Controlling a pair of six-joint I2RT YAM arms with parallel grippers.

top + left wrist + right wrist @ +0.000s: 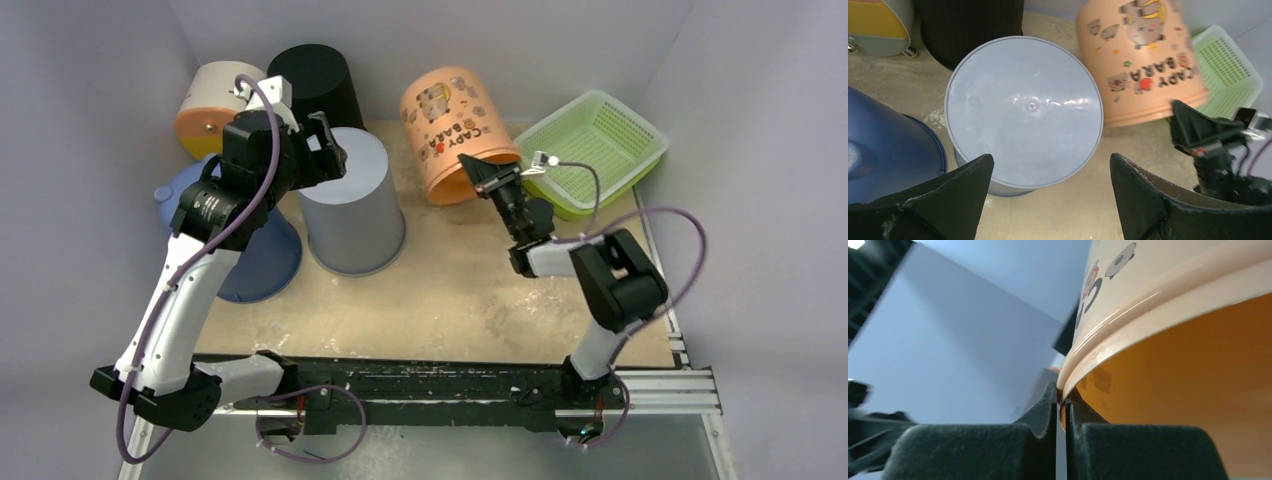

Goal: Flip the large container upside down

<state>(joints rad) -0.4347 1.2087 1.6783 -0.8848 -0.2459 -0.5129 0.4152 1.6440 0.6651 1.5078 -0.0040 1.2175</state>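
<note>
The large container is an orange tub with capybara pictures. It is tipped over at the back middle, base toward the wall, mouth facing the near right. It also shows in the left wrist view. My right gripper is shut on its rim; the right wrist view shows the fingers pinching the rim's lip, with the orange inside above them. My left gripper is open and empty, hovering above an upside-down grey container, seen from above in the left wrist view.
An upside-down blue container stands left of the grey one. A black container and a cream-and-orange bin on its side sit at the back left. A green mesh basket is at the back right, close to the right gripper.
</note>
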